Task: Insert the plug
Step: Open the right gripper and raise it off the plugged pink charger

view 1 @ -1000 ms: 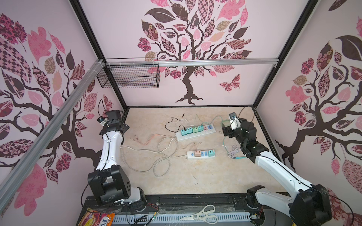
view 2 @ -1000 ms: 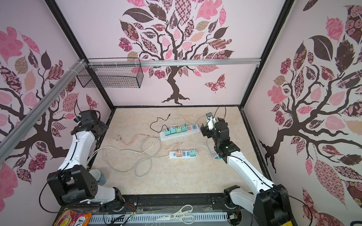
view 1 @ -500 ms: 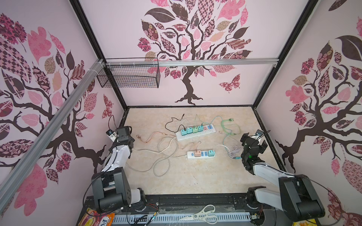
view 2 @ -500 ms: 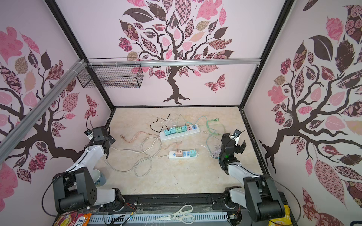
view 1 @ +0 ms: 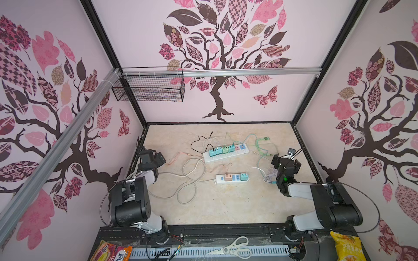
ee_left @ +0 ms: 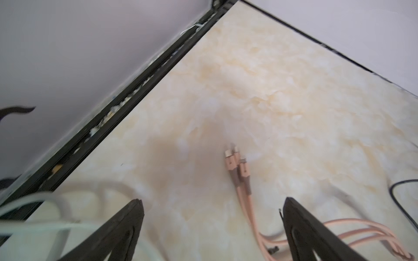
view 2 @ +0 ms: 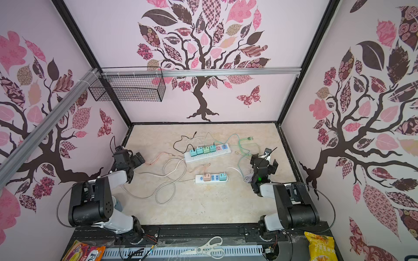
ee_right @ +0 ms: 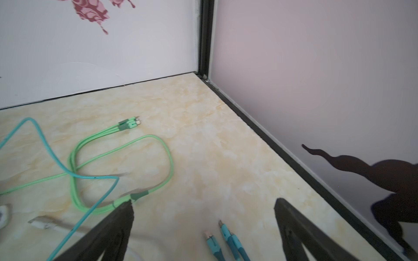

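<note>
**A:** Is there any writing to read?

**B:** Very little. The red and orange snack packet (view 1: 113, 252) at the lower left edge of both top views shows a big letter F, and the rest is too small to read. The yellow bag (view 2: 320, 246) at the lower right carries Chinese characters I cannot make out. I can't see a legible label on either power strip.

**A:** Where are the plugs?

**B:** They are mid-frame on the marble-patterned floor (view 1: 226, 210). The far power strip (view 1: 228, 157) holds four cube plugs (view 1: 221, 150) in a row at its left end, in teal and green shades. The near power strip (view 1: 219, 179), just below it in the frame, holds a peach plug (view 1: 227, 176) and a teal plug (view 1: 243, 176), with blue sections between them.

**A:** And the pincers?

**B:** The left gripper (view 1: 158, 159) sits at the left edge of the floor and the right gripper (view 1: 286, 162) at the right edge. Both have their jaws spread wide and hold nothing. In the left wrist view a pink cable (ee_left: 243, 180) lies on the floor in the gap between the black fingers (ee_left: 126, 221), with its connectors. In the right wrist view a green cable (ee_right: 122, 162) loops on the floor. One fingertip overlaps it, but they do not touch. Three teal connectors (ee_right: 226, 241) lie between the fingers.

**A:** Anything else?

**B:** A pair of scissors (view 1: 235, 248) lies at the bottom centre.
</note>
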You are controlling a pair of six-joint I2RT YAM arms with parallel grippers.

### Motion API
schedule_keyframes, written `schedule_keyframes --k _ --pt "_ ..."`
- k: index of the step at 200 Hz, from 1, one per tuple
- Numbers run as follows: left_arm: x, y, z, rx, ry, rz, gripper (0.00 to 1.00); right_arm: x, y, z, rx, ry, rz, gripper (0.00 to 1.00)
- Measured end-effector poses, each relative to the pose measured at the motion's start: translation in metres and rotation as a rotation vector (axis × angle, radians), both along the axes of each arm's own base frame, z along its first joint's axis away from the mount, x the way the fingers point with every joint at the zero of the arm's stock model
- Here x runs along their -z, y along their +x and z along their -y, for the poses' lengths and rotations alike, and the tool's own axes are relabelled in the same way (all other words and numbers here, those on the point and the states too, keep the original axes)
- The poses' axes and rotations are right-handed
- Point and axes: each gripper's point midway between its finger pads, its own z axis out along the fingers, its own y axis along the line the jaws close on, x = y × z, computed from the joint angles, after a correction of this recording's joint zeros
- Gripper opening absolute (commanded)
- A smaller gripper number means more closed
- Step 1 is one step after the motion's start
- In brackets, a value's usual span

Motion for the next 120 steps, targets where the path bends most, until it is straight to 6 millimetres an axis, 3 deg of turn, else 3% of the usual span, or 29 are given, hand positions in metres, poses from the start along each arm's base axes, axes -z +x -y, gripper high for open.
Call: schedule_keyframes --k 32,46,60,72,92,120 --pt "0.011 0.018 0.058 0.23 0.059 -0.02 0.98 -0.003 0.009 -0.023 -0.138 0.034 0.025 1.0" --pt "0.008 0.021 0.075 0.303 0.083 0.004 0.98 -0.007 0.011 -0.03 -0.184 0.039 0.057 1.0" --pt "-0.002 0.017 0.08 0.334 0.113 0.074 0.98 -0.004 0.007 -0.036 -0.222 0.04 0.088 1.0" --pt "-0.005 0.006 0.081 0.34 0.139 0.129 0.99 0.01 0.0 -0.038 -0.24 0.038 0.08 1.0" --pt "0.008 -0.007 0.081 0.335 0.155 0.144 0.98 0.032 -0.006 -0.039 -0.251 0.039 0.007 1.0" --pt "-0.005 -0.002 0.082 0.324 0.194 0.198 0.98 0.01 0.01 -0.039 -0.243 0.037 0.074 1.0"
